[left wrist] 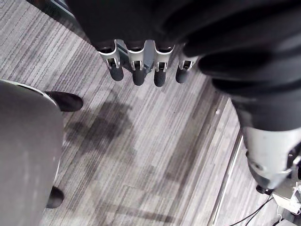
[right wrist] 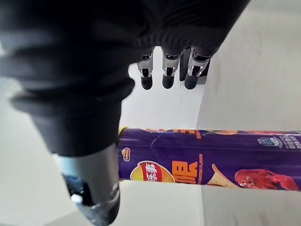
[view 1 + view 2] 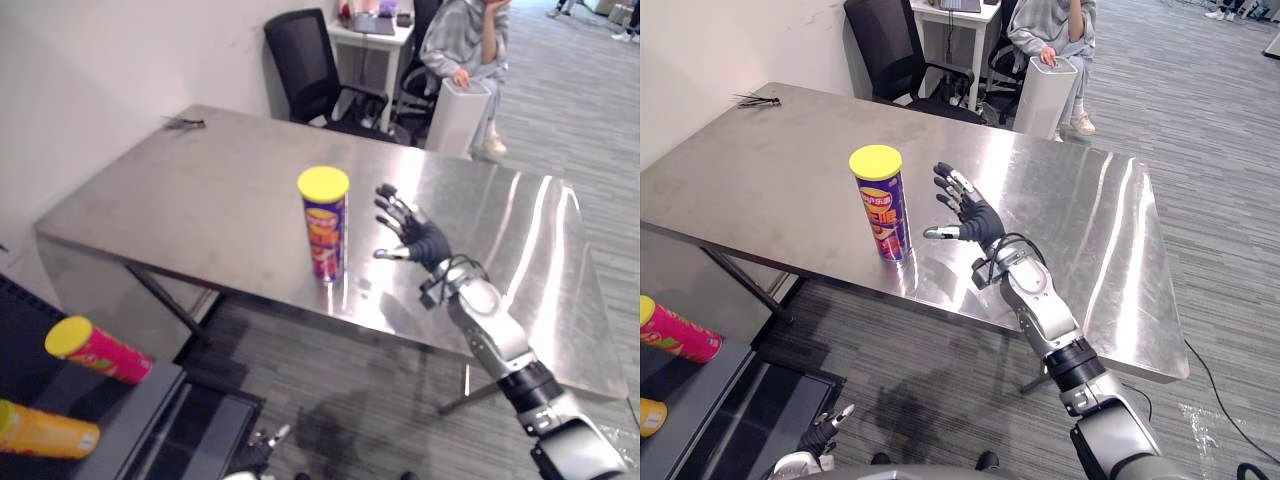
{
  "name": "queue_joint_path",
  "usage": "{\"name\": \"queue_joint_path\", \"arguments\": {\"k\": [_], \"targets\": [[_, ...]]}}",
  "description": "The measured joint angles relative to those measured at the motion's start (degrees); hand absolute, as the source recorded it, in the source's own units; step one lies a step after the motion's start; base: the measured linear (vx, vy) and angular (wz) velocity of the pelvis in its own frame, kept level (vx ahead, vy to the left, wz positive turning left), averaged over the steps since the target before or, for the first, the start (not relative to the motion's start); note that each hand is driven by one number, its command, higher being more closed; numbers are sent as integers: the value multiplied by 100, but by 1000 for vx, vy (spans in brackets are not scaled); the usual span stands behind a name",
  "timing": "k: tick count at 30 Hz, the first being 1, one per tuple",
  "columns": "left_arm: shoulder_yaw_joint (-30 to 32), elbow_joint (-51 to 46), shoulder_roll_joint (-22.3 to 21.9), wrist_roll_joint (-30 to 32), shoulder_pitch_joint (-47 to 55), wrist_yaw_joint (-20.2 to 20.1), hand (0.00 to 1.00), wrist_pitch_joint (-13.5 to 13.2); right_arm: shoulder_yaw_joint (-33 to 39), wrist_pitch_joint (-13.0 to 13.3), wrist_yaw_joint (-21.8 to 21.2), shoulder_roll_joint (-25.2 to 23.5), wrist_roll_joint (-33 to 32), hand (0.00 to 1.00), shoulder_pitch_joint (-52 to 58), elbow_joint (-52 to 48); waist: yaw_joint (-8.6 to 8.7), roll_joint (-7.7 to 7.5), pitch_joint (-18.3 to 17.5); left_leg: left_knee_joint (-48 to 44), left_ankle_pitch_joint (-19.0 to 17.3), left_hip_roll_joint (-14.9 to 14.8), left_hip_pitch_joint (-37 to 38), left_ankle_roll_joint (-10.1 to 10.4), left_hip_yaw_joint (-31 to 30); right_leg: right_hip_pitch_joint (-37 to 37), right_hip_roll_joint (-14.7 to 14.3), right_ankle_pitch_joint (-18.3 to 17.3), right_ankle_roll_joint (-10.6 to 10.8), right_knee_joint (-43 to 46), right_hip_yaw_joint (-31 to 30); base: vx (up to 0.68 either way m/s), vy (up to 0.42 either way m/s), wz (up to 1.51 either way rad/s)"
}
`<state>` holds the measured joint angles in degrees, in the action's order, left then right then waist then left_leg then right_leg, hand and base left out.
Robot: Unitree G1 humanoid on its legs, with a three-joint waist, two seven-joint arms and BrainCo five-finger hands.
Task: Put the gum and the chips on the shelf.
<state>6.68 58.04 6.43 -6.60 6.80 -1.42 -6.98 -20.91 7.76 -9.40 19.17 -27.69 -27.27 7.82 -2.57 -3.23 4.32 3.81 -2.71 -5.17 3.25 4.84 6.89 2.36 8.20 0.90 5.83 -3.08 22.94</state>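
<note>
On the table (image 3: 200, 195), purple chips can (image 3: 324, 228) stands upright; right hand (image 3: 424, 240) just beside it, fingers spread, holding nothing; left hand (image 1: 141, 28) over floor (image 1: 141, 141), fingers straight.

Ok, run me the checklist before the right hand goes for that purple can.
1. Purple chips can upright on the table: ok.
2. Right hand open, fingers spread toward the can: ok.
3. Fingers around the can: not ok, there is a gap between them.
4. Space between hand and can free of other things: ok.
5. Room on the shelf: cannot tell; a pink can and an orange can stand there.
6. Left hand open, low over the floor: ok.
</note>
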Motion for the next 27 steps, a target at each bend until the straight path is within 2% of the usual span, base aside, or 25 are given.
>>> {"name": "queue_joint_path", "arguments": {"k": [3, 13, 23, 24, 27], "targets": [[-1, -110, -6, -5, 0, 5, 0, 0, -38, -3, 0, -1, -31, 0, -195, 216, -84, -15, 65, 1, 13, 27, -16, 6, -47, 3, 0, 0, 0, 0, 42, 6, 11, 6], [27, -229, -2, -212, -2, 18, 0, -5, -42, -37, 50, -121, -24, 0, -566, 833, -213, -84, 175, 10, 108, 39, -119, 25, -299, 14, 44, -2, 2, 0, 274, 0, 6, 14], [39, -346, 31, -234, -2, 69, 0, -5, -41, -134, 150, -371, 22, 0, -981, 1334, -280, -174, 260, 137, 267, 80, -219, 4, -526, 2, 100, -2, 3, 13, 507, -13, 3, 13], [40, -348, 35, -235, -2, 76, 0, -5, -41, -134, 157, -397, 25, 100, -1010, 1335, -280, -175, 269, 137, 267, 85, -220, 4, -528, 1, 106, -2, 3, 13, 508, 0, 0, 0], [41, -378, 35, -236, -2, 106, 0, -5, -42, -136, 178, -405, 27, 100, -1086, 1341, -290, -171, 297, 137, 267, 86, -225, 4, -534, -2, 104, -2, 3, 13, 513, 0, 0, 0]]}}
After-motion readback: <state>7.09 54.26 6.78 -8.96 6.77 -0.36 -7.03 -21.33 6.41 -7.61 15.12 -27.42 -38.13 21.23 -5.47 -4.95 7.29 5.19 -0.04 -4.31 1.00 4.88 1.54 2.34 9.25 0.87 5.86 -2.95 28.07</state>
